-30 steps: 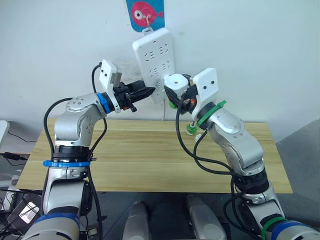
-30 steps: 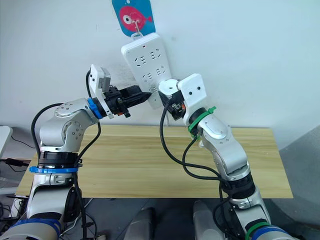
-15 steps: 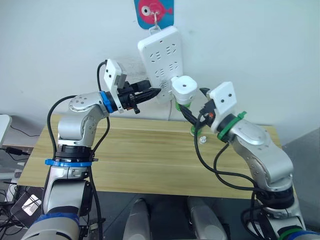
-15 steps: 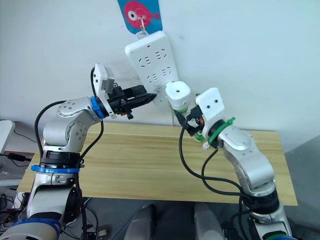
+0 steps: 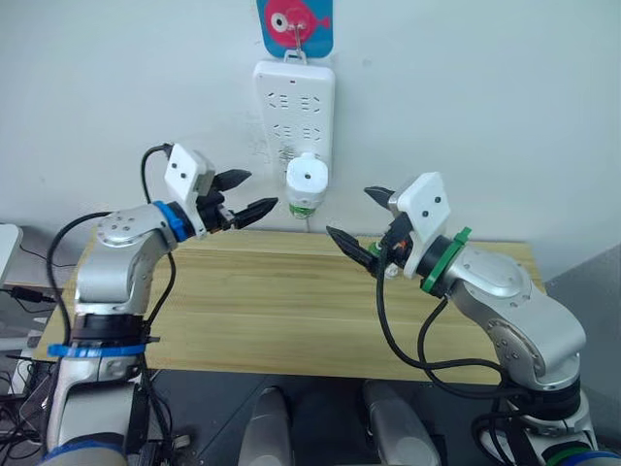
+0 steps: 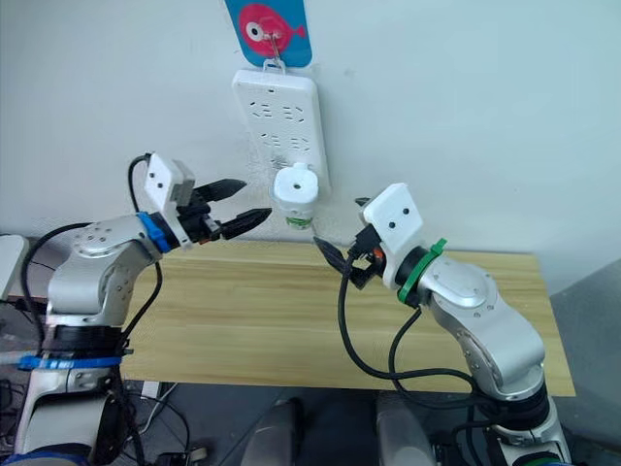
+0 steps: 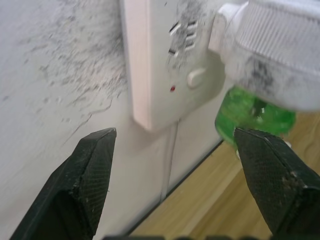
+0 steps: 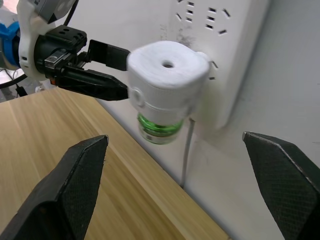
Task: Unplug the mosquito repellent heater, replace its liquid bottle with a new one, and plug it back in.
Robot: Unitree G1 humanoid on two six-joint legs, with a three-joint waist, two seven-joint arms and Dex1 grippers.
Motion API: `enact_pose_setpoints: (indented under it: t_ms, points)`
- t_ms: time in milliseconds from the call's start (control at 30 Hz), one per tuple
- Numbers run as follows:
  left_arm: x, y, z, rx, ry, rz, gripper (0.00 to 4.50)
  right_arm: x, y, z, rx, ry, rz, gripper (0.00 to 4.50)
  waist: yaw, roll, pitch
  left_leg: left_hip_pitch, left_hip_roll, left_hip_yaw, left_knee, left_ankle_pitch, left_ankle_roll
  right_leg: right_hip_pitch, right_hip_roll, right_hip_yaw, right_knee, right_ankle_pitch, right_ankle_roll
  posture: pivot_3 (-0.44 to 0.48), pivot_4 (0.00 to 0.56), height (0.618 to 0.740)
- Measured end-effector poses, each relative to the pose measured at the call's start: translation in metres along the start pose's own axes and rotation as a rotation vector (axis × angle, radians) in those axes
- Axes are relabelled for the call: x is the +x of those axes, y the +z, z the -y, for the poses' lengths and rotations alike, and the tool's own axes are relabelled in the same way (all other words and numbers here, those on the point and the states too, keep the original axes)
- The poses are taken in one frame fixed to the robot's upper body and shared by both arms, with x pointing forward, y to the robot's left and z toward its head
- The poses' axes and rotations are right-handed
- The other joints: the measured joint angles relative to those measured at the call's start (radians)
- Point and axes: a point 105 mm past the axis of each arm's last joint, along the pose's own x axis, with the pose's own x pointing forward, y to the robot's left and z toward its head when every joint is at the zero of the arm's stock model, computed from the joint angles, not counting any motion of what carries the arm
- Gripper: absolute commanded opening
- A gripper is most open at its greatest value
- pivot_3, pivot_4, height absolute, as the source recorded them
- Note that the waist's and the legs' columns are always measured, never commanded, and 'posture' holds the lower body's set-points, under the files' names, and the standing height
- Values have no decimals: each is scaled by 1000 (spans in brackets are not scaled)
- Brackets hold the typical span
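Presently, item one: the mosquito repellent heater (image 5: 308, 182), seated in the lower end of the white power strip (image 5: 294, 107) hung on the wall from a hook over a blue fish sign (image 5: 294, 21); its round face with the dark centre dot points up, prongs hidden in the socket; a green liquid bottle (image 8: 159, 128) hangs from its underside, so the long axis of the unit with bottle runs vertically, bottle end down, above the wooden table (image 5: 272, 311). Item two: left gripper (image 5: 245, 195), just beside the heater, jaws apart, holding nothing. Item three: right gripper (image 5: 357, 225), near the heater on its other side and lower, jaws wide apart, empty. Status, by judgement: heater plugged in with a bottle fitted and both grippers free; the task looks finished or nearly so, though whether this bottle is the new one cannot be told.
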Motion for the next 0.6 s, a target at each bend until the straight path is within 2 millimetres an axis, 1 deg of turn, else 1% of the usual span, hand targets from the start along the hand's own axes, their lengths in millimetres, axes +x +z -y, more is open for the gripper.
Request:
enact_pose_setpoints:
  t_ms: [33,67,100,167,200,300,433,467,533,600]
  points:
    - [-7,-3,4,8,1,-8,3962,0,0,-2,0,8,1,4500,0,0,0,0,0,0,-1,0,0,0,0,0,0,0,0,-18,251,697]
    - [-13,-7,10,17,-4,-21,4009,1,-1,-5,1,17,1,4139,-1,0,0,0,0,0,-1,0,0,0,0,0,-1,0,0,-11,252,697]
    - [-19,-13,17,25,-14,-37,4009,2,-2,-8,2,25,0,3912,0,0,0,0,0,0,-2,0,0,0,0,0,-1,0,0,-6,253,697]
    - [-26,-19,31,27,-32,-49,4009,4,-2,-11,6,32,11,3279,4,0,0,0,0,0,-2,0,0,0,0,0,-1,0,0,-6,253,697]
    - [-29,-21,40,21,-46,-46,4009,5,-1,-13,4,36,19,2883,6,0,0,0,0,0,-2,0,0,0,-1,0,-1,0,0,-1,253,697]
    - [-37,-20,68,33,-54,7,4009,10,0,-16,-6,28,38,1772,13,-1,0,0,0,0,-2,0,0,0,-1,0,-1,0,0,-2,253,697]
    - [-48,-21,93,30,3,60,4009,17,-1,-12,-9,-9,49,308,26,-1,0,1,0,1,-1,0,0,0,-1,1,-1,0,0,-4,251,697]
    - [-52,-22,98,31,17,63,4009,20,-2,-11,-7,-20,51,21,27,-1,0,1,0,1,-1,0,0,0,-1,1,-1,0,0,-3,252,697]
    - [-54,-21,105,41,33,73,4009,24,-3,-8,-4,-41,54,21,27,-1,0,1,0,0,-1,0,0,0,-1,1,-1,0,0,-3,252,697]
    - [-56,-17,107,59,49,87,4009,27,-4,-6,-7,-56,51,21,33,-1,0,1,0,0,-1,0,0,0,0,1,-1,0,0,1,250,697]
